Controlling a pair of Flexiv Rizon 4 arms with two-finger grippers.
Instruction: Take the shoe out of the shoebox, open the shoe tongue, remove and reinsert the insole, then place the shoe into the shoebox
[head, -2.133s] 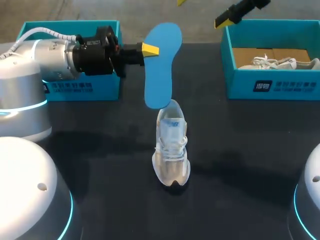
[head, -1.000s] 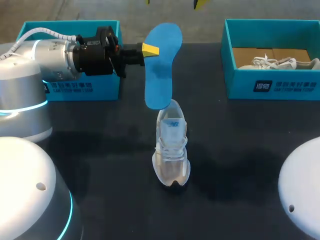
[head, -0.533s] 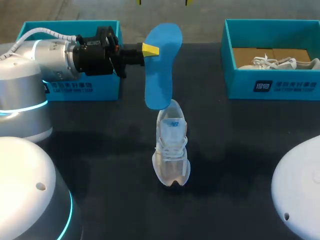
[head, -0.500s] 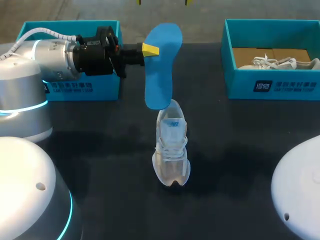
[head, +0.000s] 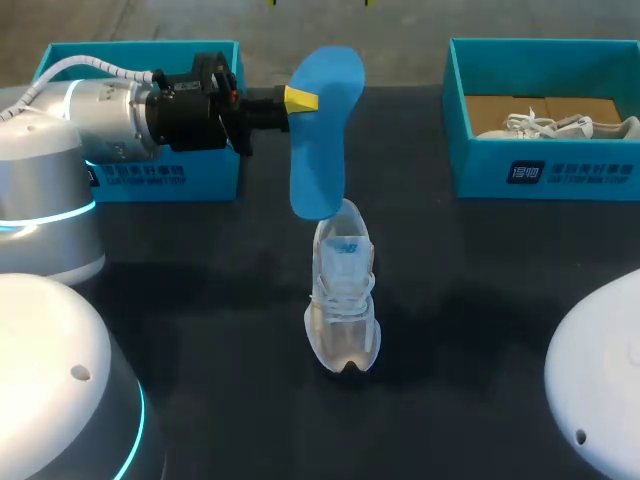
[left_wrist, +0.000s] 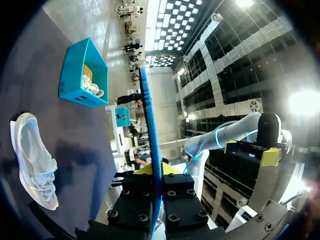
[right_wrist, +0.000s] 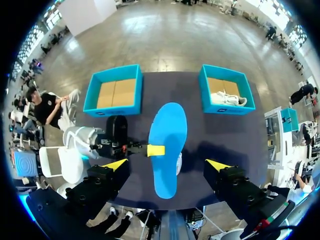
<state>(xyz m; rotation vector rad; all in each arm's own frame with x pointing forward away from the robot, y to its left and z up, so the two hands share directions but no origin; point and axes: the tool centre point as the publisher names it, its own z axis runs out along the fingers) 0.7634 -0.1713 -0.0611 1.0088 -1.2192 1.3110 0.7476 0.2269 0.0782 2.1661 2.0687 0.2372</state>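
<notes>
Clamping the blue insole (head: 322, 130) by its edge, the left pincer (head: 300, 99) has not stirred over the last two seconds. It holds the insole flat in the air, heel end toward six o'clock, just over the heel opening of the white shoe (head: 344, 300) and at twelve o'clock from it. The shoe has not shifted either and stands on the dark table (head: 480, 300), toe toward six o'clock. What has changed is the right pincer (right_wrist: 167, 164): two seconds ago its yellow tip hung near the right-hand box (head: 540, 170), at two o'clock from the shoe. It has since moved almost out of the head view and now looks down from high above, fingers wide and empty. A second shoe (head: 560, 126) lies in that box, and the left-hand box (head: 140, 50) sits at ten o'clock. The insole is plainly out, so reinsertion looks like the next step, with nothing steadying the shoe.
</notes>
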